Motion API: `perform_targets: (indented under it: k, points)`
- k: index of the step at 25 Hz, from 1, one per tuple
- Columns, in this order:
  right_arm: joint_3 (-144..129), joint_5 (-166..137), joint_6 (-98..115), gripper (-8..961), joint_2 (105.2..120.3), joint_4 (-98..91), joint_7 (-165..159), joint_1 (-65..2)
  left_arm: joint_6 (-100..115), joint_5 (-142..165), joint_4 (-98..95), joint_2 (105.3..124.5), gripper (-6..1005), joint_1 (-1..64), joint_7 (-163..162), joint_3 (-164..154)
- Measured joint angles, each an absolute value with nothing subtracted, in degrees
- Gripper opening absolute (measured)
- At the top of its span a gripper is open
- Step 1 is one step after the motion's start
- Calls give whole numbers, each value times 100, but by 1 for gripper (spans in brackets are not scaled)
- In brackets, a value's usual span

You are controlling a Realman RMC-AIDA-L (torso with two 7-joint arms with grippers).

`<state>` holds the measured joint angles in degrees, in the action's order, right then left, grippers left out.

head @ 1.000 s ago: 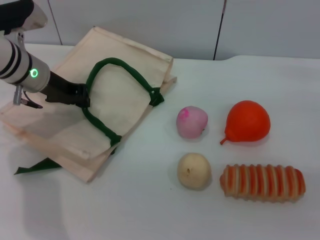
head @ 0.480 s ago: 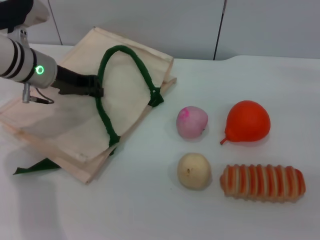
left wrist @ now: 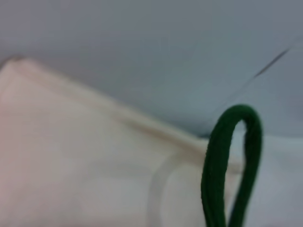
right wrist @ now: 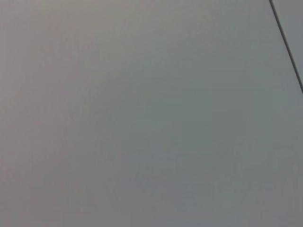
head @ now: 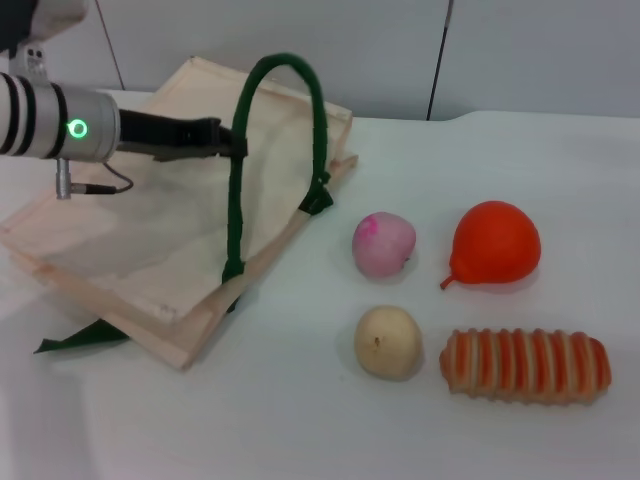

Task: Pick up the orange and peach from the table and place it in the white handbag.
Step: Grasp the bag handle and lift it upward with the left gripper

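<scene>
My left gripper (head: 232, 140) is pinched on the green strap handle (head: 280, 70) of the white handbag (head: 150, 240), holding it up in an arch to open the mouth. The peach (head: 383, 243) and the orange (head: 496, 243) sit on the table (head: 300, 420), near each other and untouched; next, I judge, my unseen right gripper must fetch one. No writing is visible.

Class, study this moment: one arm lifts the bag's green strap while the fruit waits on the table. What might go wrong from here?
1. The left gripper holds only the green handle; it may slip free.
2. The white handbag lies nearly flat, so its mouth may not open.
3. The peach sits beside the beige fruit, risking a wrong pick.
</scene>
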<state>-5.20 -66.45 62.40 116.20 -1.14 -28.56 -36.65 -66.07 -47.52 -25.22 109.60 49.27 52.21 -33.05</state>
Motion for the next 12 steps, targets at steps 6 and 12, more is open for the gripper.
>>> perform_targets:
  k: [6, 12]
  points:
    - [-518, -6645, 6240, 882, 11619, -114, -2856, -3668, -7240, -5971, -2522, 10871, 123, 4672, 5995, -3304]
    - [-532, -6651, 6233, 883, 11624, -114, -2847, -3670, -7629, -6889, -2355, 10820, 122, 4509, 6593, -3305]
